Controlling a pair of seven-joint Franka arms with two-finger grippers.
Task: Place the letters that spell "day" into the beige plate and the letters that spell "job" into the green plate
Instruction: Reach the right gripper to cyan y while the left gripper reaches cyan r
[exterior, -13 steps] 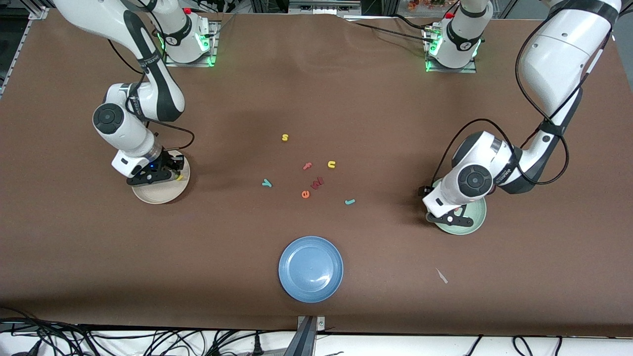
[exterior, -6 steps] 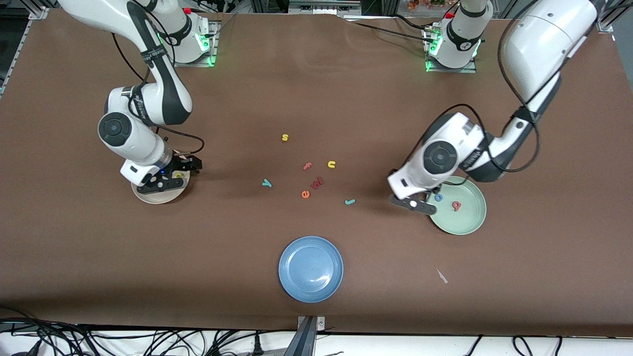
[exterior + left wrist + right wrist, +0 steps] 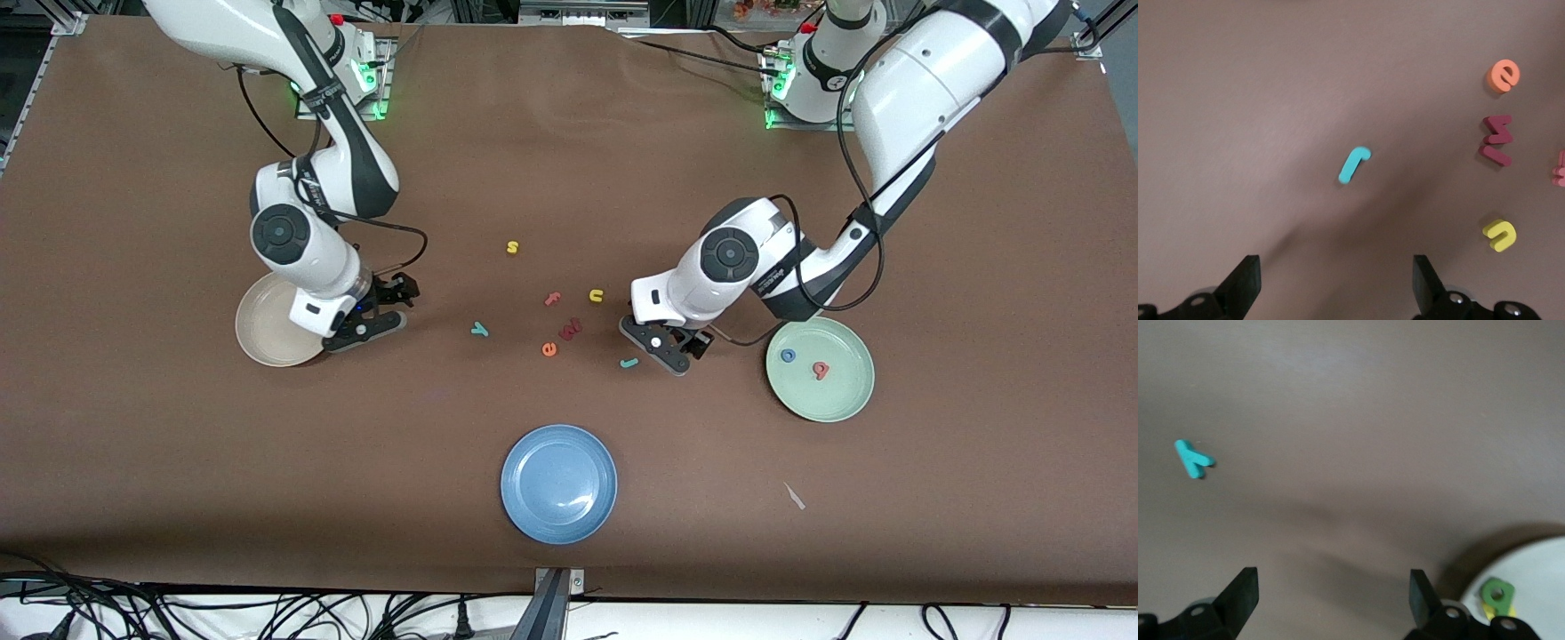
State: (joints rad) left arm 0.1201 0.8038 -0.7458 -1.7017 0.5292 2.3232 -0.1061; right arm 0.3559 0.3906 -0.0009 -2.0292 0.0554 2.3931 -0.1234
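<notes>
Teal j (image 3: 629, 363), a thin foam hook, lies flat at mid-frame on bare brown table (image 3: 569, 178), beside the left gripper (image 3: 665, 348), whose jaws are apart. Teal y (image 3: 479, 330) lies alone center-left. Right gripper (image 3: 369, 322), jaws apart, hangs beside the smooth beige plate (image 3: 262, 333). Green plate (image 3: 836, 400) holds o (image 3: 788, 356) and b (image 3: 820, 370).

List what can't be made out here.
- Front view: the right arm covers part of the beige plate, hiding the d and a.
- Right wrist view: yellow d mostly under the green a; plate cut by the edge.
- Left wrist view: pink letter cut by the edge.
</notes>
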